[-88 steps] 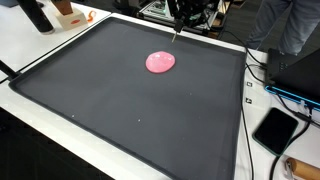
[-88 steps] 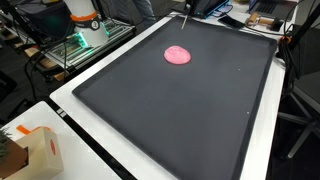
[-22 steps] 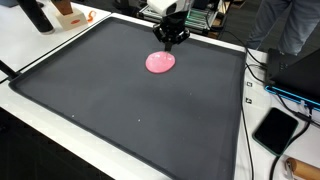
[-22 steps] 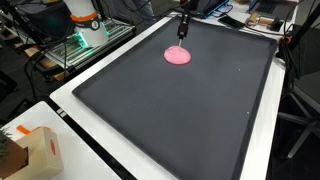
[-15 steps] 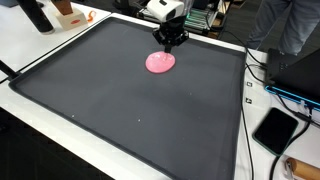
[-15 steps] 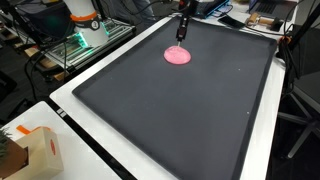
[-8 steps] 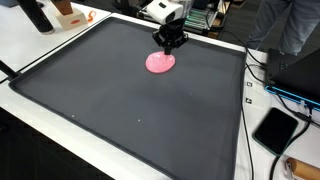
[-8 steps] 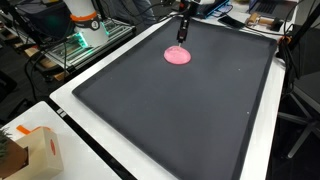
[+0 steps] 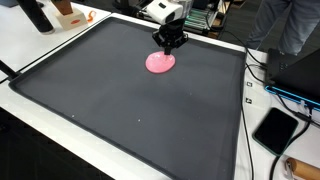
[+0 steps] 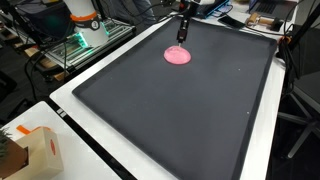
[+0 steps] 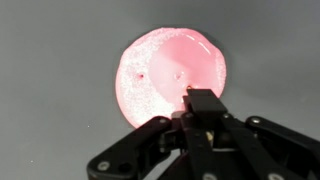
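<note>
– Firstly, report the layout, largest item first.
– White table [image 9: 35, 47]; on it a black mat [image 9: 120, 110] that covers most of the surface; on the mat, toward its far side in both exterior views, one pink disc [image 9: 160, 63] lying flat; above the disc, the gripper [image 9: 169, 47].

– How far along does the work stand?
– This is a judgement from the pictures only; the gripper stands at the disc, so the approach counts as made; no grasp of the disc exists; the disc rests on the mat, unlifted and well apart from the mat's edges; the poking of the disc with the held tool has begun.

– Where does the gripper stand relative to the disc?
– It points straight down over the disc's far edge in an exterior view [image 10: 181, 37]; the wrist view sets the fingertips near the middle of the pink disc [image 11: 170, 75], not over its rim; they hang above it without touching it.

– What is the opening?
– Jaws appear closed on a tool; the wrist view shows no empty gap at the tip of the gripper [image 11: 203, 98]; a thin pointed tool is clamped between the fingers.
</note>
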Motion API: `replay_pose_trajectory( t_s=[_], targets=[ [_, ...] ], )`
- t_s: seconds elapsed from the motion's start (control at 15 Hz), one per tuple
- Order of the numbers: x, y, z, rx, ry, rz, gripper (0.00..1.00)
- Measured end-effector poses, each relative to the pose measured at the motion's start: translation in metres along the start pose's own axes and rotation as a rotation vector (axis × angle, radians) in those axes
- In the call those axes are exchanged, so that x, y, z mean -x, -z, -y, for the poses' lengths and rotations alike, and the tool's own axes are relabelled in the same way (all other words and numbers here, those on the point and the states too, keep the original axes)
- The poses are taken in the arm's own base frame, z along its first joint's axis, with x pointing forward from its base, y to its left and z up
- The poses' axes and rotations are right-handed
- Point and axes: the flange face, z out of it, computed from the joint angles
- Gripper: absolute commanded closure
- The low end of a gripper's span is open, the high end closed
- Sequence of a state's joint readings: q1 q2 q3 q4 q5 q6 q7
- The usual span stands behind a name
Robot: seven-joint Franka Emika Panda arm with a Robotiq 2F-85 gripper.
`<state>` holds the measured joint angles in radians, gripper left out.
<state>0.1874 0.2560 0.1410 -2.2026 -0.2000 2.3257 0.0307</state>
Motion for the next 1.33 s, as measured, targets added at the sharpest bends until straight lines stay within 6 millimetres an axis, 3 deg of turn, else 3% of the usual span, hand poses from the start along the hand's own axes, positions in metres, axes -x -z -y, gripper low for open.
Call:
replay_pose_trajectory(
  t_s=[0.73,1.33],
  targets=[
    [-0.001,0.006,-0.003,0.003,-0.004,0.007,0.97],
    [-0.003,0.044,-0.009,0.020,-0.018,0.018,0.97]
  ],
)
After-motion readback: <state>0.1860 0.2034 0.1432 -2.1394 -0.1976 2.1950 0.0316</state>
